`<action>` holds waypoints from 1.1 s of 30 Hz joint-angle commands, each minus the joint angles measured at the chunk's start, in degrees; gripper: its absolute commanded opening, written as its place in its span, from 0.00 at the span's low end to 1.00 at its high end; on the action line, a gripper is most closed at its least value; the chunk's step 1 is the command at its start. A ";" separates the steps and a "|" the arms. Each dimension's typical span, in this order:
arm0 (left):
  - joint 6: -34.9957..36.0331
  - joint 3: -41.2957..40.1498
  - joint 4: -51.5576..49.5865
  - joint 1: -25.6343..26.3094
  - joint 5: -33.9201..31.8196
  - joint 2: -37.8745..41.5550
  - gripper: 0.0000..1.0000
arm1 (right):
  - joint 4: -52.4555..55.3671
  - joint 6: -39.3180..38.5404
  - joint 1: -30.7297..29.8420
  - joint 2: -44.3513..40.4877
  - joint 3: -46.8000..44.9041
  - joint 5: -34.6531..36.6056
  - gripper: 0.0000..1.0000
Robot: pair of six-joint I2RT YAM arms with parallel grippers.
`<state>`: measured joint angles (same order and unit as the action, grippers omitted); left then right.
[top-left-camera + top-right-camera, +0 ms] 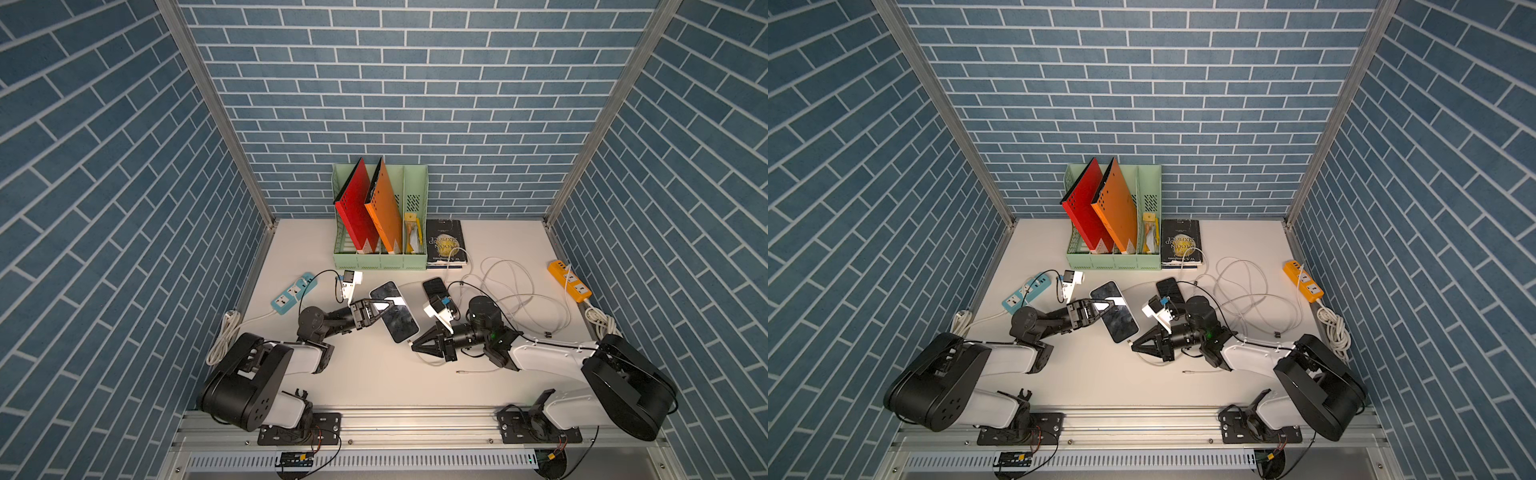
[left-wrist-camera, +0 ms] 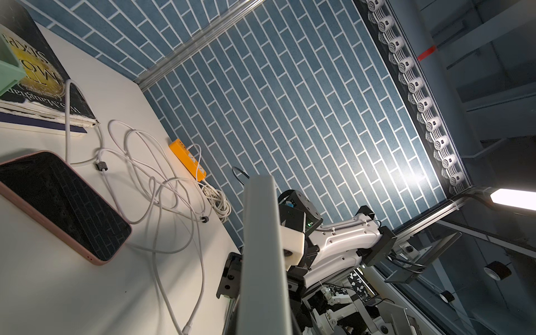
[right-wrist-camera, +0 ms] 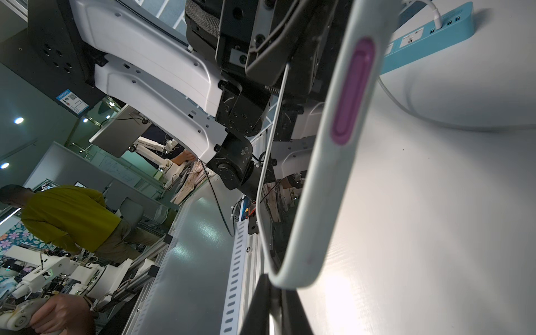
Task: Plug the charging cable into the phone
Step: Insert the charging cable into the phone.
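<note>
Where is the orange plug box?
In a top view the orange power strip lies near the far right edge of the table, beside the tangled white cables.

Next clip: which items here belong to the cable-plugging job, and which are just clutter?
In the job: white-cased phone in the left gripper; charging cable, its end in the right gripper.
Lying about: pink-cased phone, book, green file organiser, blue power strip, orange power strip.

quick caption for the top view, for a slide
Left gripper holds the white phone; right gripper holds the cable plug at its near end.
</note>
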<state>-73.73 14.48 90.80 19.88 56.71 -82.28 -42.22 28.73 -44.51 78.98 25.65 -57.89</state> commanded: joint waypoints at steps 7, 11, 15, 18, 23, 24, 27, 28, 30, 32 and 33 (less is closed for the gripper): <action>0.30 0.06 16.28 -0.36 0.93 0.82 0.00 | -3.63 2.65 0.61 -0.14 -0.65 -1.66 0.00; 0.43 -0.08 16.26 -0.34 1.12 1.11 0.00 | -4.13 2.99 0.70 -0.23 -0.87 -1.77 0.00; 0.52 -0.21 16.25 -0.37 1.21 1.33 0.00 | -4.04 3.24 0.98 0.38 -0.87 -1.53 0.00; 0.73 -0.30 16.25 -0.32 1.29 1.29 0.00 | -5.68 4.50 1.26 1.08 -1.18 -1.92 0.00; 1.37 -0.48 16.25 -0.35 1.39 0.63 0.00 | -9.60 7.36 1.60 2.24 -1.23 -1.89 0.00; 1.44 -0.49 16.25 -0.35 1.45 0.47 0.00 | -9.43 7.58 1.61 2.70 -0.85 -1.89 0.00; 1.65 -0.50 16.26 -0.36 1.48 0.01 0.00 | -10.93 9.19 1.62 3.64 -0.27 -2.24 0.00; 1.71 -0.44 16.23 -0.33 1.48 -0.21 0.00 | -11.88 9.86 1.66 3.77 -0.25 -2.38 0.00; 1.75 -0.35 16.25 -0.31 1.35 -0.56 0.00 | -11.92 10.11 1.61 3.81 0.08 -2.24 0.00; 1.83 -0.32 16.25 -0.31 1.30 -0.95 0.00 | -11.74 10.10 1.62 3.80 0.42 -2.23 0.00; 1.88 -0.33 16.25 -0.28 1.28 -1.10 0.00 | -11.67 10.24 1.62 3.76 0.53 -2.23 0.00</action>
<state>-72.47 14.11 91.22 19.73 56.80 -82.98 -50.68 37.21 -43.44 82.46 24.60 -59.99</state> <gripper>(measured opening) 0.120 0.097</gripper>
